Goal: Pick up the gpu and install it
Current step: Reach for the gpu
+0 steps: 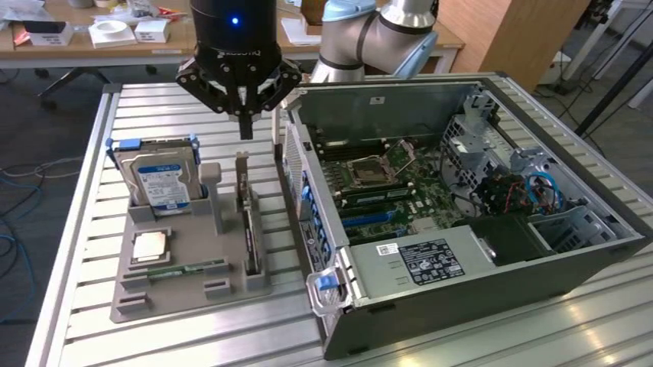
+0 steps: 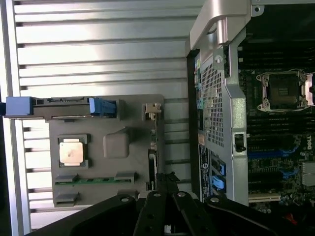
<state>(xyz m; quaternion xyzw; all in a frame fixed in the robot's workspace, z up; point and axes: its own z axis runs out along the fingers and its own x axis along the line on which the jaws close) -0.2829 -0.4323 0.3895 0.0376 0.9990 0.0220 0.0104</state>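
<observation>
Above the grey holder (image 1: 183, 287) on the worktop (image 1: 92, 191), gripper (image 1: 245, 134) hangs closed and empty; gpu (image 1: 249, 222) stands on edge in its slot, so we judge pick and install both not yet done

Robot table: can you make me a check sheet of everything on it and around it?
Surface: slatted metal table, carrying a grey holder tray and an open computer case.
Job's things: gpu standing on edge in the tray, beside the case.
Clutter: hard drive, processor chip and memory stick, all in the tray.
Grippers: gripper hangs over the gpu, a gap between them.
Cables: blue cables inside the case; loose cables on the floor.
Surroundings: wooden desk with white boxes.
</observation>
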